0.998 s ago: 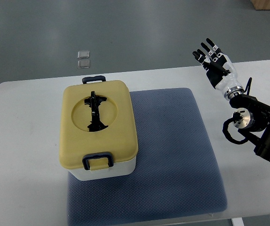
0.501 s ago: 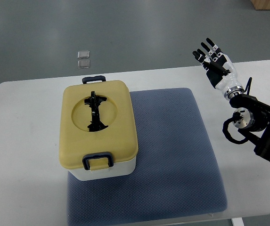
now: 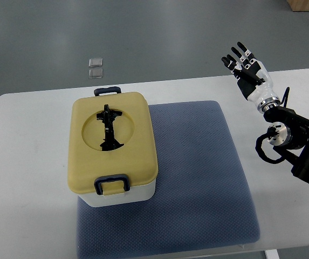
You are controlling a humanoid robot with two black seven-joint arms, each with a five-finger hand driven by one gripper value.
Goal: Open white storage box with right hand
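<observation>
White storage box [image 3: 112,151] is seen near the table's [image 3: 30,226] left side, on the left edge of a blue mat [image 3: 197,172], its yellow lid [image 3: 111,140] shut and front latch [image 3: 111,184] fastened. Nothing is opened yet. Well apart, over the far right corner, the right hand [image 3: 247,69] is held with fingers spread, empty.

A white rounded-corner table [image 3: 30,162] stands on a smooth grey floor [image 3: 159,32] under even light. Two small clear square tiles [image 3: 95,67] lie on the floor beyond it, and a tan wooden corner [image 3: 307,4] shows at upper right.
</observation>
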